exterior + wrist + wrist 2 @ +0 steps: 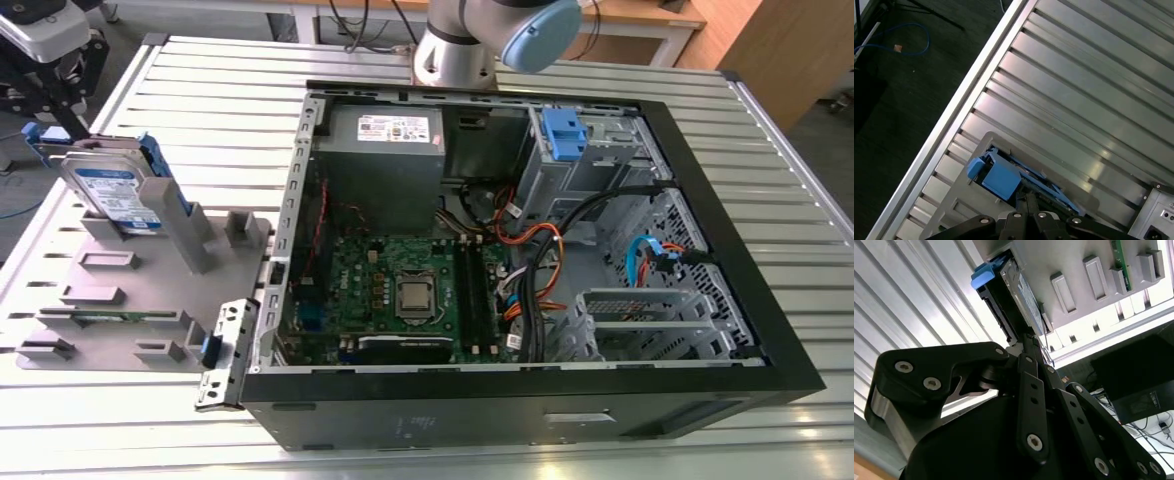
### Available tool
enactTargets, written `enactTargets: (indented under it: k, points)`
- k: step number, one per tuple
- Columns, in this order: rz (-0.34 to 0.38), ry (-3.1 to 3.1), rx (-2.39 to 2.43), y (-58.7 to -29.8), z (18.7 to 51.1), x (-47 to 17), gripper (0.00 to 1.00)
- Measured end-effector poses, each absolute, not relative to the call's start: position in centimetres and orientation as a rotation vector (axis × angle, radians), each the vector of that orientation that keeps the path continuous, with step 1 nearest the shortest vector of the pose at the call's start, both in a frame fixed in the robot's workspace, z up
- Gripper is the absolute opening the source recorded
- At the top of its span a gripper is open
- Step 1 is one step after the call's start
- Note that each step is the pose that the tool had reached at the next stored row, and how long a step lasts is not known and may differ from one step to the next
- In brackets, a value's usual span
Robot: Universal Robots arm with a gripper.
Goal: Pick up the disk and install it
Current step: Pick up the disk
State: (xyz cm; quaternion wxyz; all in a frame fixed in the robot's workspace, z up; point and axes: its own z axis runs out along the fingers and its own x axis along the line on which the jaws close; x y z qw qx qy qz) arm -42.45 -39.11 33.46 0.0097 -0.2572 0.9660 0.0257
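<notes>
Desk (pixel 200 80): ribbed silver metal slats running across the exterior view. An open black computer case (pixel 534 415) lies on its side on the slats, toward the exterior view's right. A grey slotted holder plate (pixel 127 300) lies flat just beside the case, on the exterior view's left.

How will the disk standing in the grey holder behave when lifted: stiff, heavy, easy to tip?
The disk looks like rigid metal, so probably stiff and dense. Standing on edge in the grey holder, it may tip if nudged. Its blue bracket looks plastic, likely flexing slightly.
</notes>
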Motion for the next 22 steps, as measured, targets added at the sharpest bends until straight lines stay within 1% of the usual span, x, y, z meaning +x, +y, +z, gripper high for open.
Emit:
enactTargets:
  k: [15, 22]
  points:
    - [0.080, 3.014, -0.810, -39.11, 33.46, -42.45, 0.11]
    - [0.082, 2.966, -0.982, -39.11, 33.46, -42.45, 0.11]
